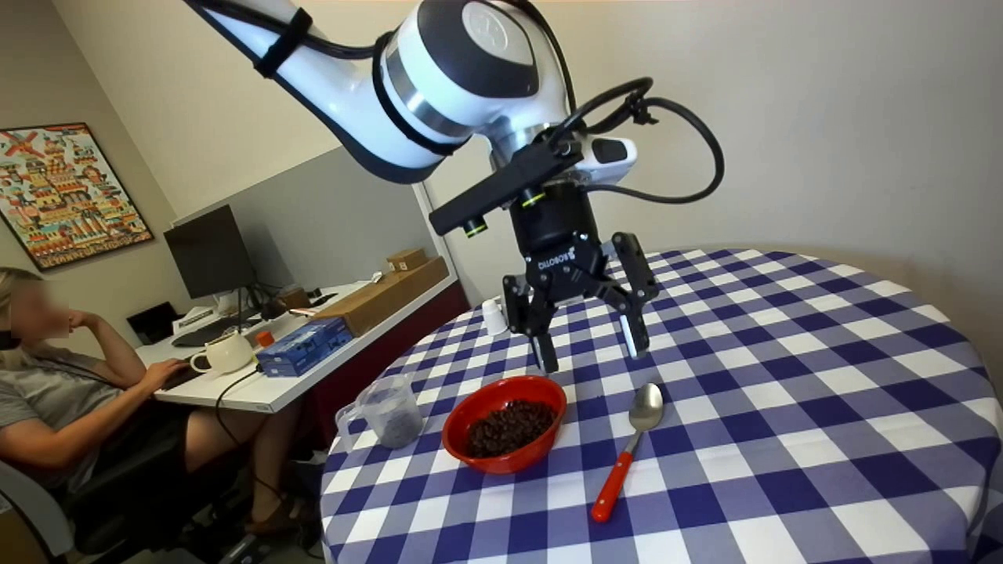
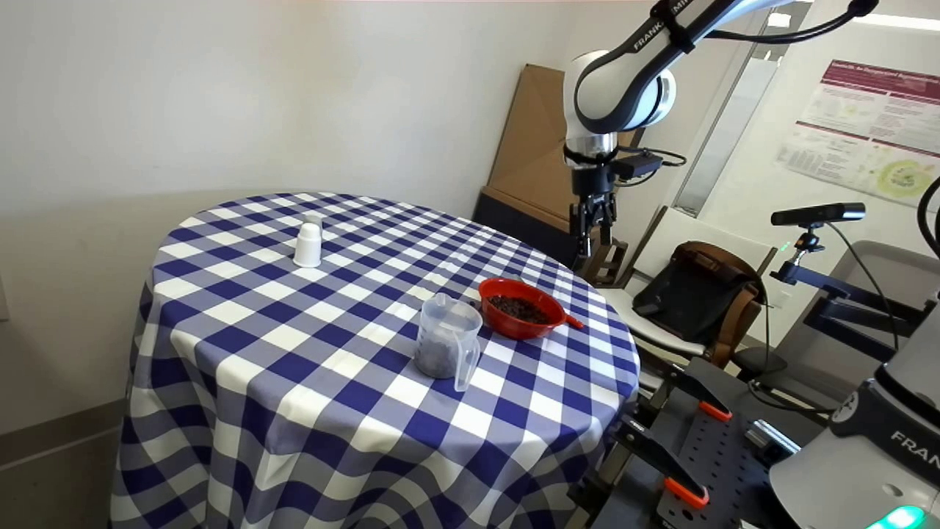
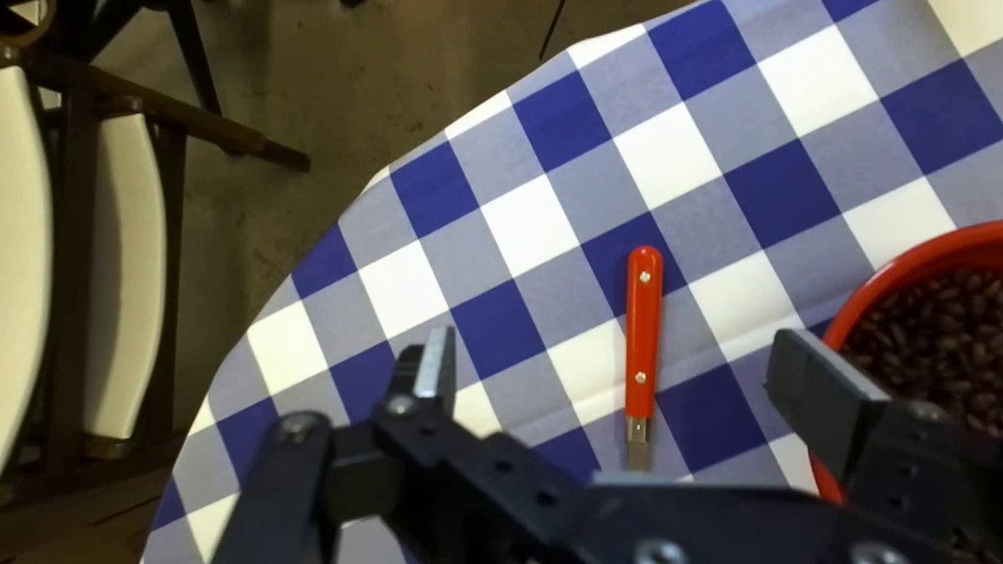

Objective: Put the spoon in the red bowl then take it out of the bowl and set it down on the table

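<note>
One clear jug (image 1: 388, 403): leftmost on the table (image 1: 807, 407) in an exterior view
Bowl (image 1: 508, 464): red, holding dark beans (image 1: 509, 427)
Gripper (image 1: 593, 357): fingers wide apart
Spoon (image 1: 624, 462): on the table, right of the bowl
Spoon's long axis: slanted, head toward upper right, handle lower left
Spoon's look: silver head, red riveted handle

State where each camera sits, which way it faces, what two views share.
Exterior view: near the table, facing across it toward a wall; arm, open gripper show.
Exterior view: near the robot base, facing across the table; base, arm, gripper show.
Wrist view: mounted above the gripper, facing down past its fingers at the spoon.
Both exterior views share the red bowl and clear jug.
</note>
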You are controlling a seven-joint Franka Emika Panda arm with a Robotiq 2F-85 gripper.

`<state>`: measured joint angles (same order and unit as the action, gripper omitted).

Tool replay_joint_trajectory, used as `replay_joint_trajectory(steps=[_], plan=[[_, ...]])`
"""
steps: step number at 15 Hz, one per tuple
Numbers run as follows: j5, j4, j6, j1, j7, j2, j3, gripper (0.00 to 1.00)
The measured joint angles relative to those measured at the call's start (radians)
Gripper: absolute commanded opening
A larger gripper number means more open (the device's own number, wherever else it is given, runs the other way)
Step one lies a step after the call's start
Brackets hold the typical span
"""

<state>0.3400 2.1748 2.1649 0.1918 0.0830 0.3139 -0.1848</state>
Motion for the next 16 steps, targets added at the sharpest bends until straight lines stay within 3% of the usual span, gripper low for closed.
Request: replay_joint_trajectory(steps=[8,11,12,14,16], plan=[[0.002,0.024,0.141,0.001,0.009,0.146,0.001,1.0],[0.001,-0.006,0.154,0.002,0.01,0.203,0.001,0.93],[0.0,-0.018,0.154,0.002,0.01,0.218,0.001,0.89],[-0.001,-0.037,0.154,0.003,0.01,0.243,0.001,0.69],[-0.002,-0.054,0.153,0.005,0.011,0.262,0.001,0.6]])
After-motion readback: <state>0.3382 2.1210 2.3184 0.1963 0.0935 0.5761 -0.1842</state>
